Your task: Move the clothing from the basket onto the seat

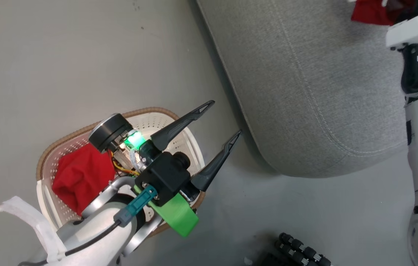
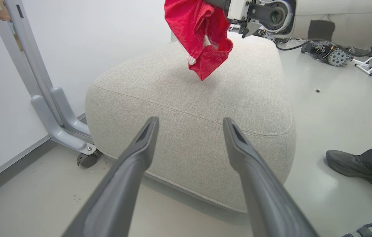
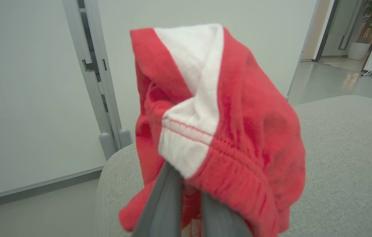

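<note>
The cream basket (image 1: 51,147) with its brown rim stands on the floor at the lower left and holds a crumpled red garment (image 1: 81,177). My left gripper (image 1: 225,117) hovers over the basket's right side, open and empty, its fingers pointing at the grey seat (image 1: 305,92). In the left wrist view the open left gripper (image 2: 190,120) faces the seat (image 2: 189,98). Red shorts with white trim (image 2: 202,36) hang above the seat's top. My right gripper (image 3: 187,197) is shut on these shorts (image 3: 238,131), which drape over its fingers (image 3: 161,204).
A grey wheeled stand (image 2: 57,125) stands against the white wall left of the seat. A person's dark shoe (image 2: 353,164) rests on the floor to the seat's right. Cables and wheeled gear (image 2: 330,52) lie further back. A black ribbed object (image 1: 301,251) sits near my base.
</note>
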